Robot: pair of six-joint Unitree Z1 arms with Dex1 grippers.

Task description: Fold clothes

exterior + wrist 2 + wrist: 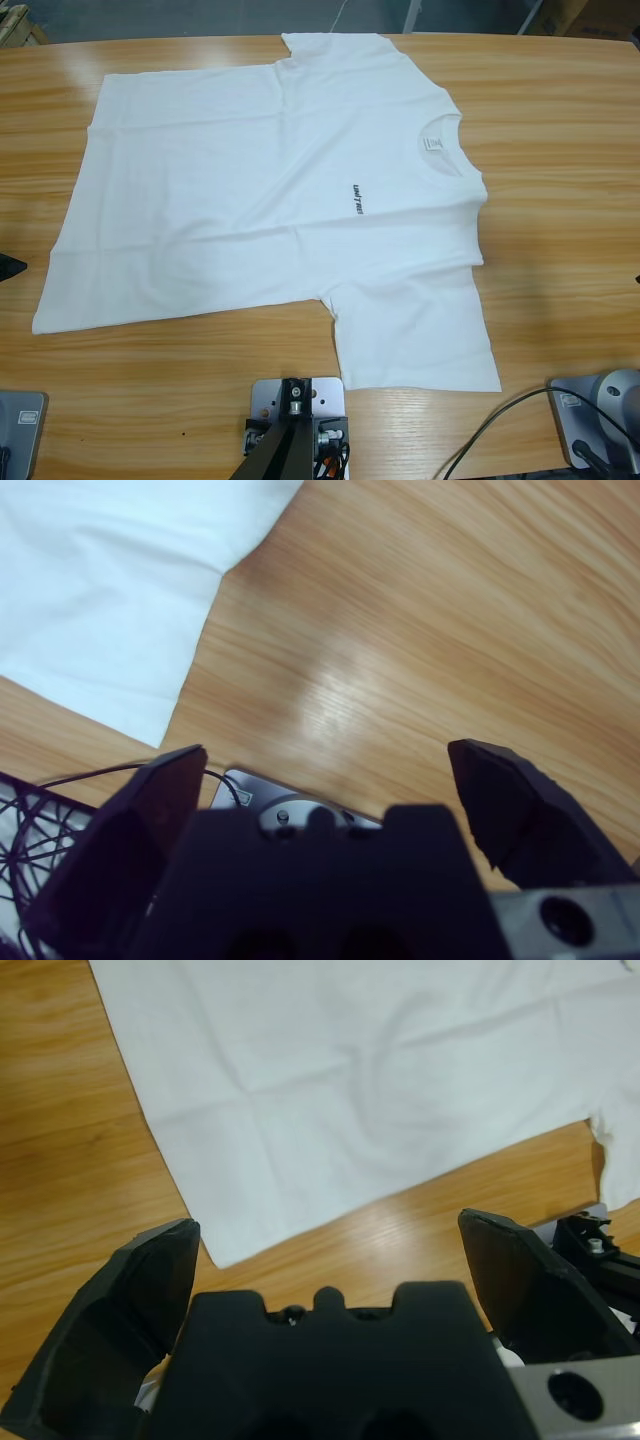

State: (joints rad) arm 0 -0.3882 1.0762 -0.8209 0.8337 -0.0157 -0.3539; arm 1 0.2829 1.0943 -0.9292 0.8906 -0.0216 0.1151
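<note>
Looking at the plain white cotton T-shirt (270, 200) flat on the wooden worktop (560, 150), both our claws (left claw (330, 1250), right claw (325, 770)) gape empty; pinching only one layer could bunch it.

Left gripper (325, 1260): 2 matte black wedge jaws, black notched body, silver plate w/ round hole at side; right gripper (325, 780): identical black jaws, body.
</note>
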